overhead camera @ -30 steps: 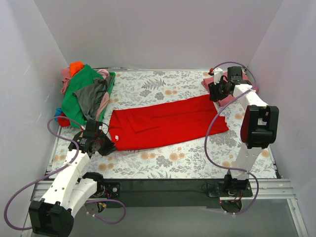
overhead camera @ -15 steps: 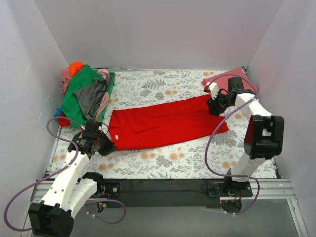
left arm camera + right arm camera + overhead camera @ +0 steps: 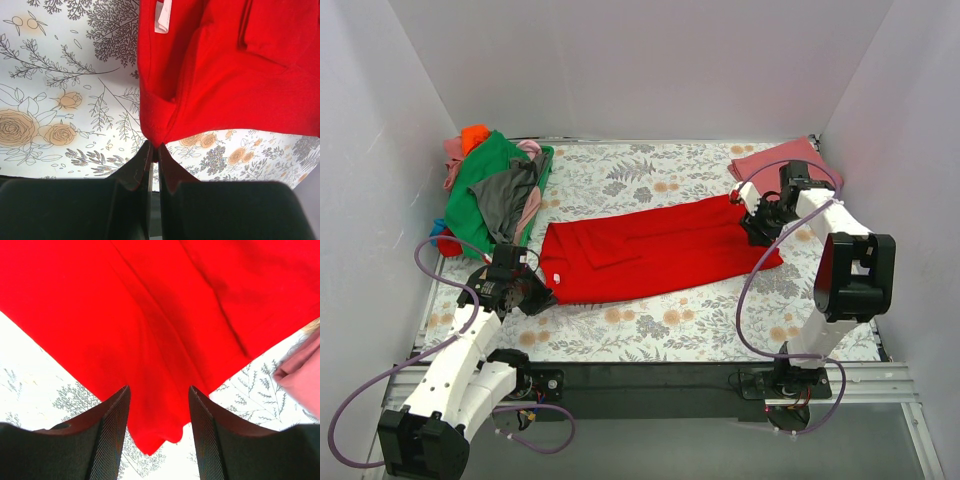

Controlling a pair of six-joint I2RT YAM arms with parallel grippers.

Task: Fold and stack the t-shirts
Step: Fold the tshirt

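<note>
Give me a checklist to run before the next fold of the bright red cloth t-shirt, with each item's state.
1. Left gripper pinching the near-left corner of the bright red cloth t-shirt: ok.
2. Right gripper closed on the shirt's right corner: not ok; jaws open, either side of it.
3. Shirt lying long across the floral table cloth: ok.
4. Folded rose-red shirt apart from the right gripper's fingers: ok.
5. Pile of unfolded shirts clear of the red one: cannot tell; their edges nearly meet in the top view.
</note>
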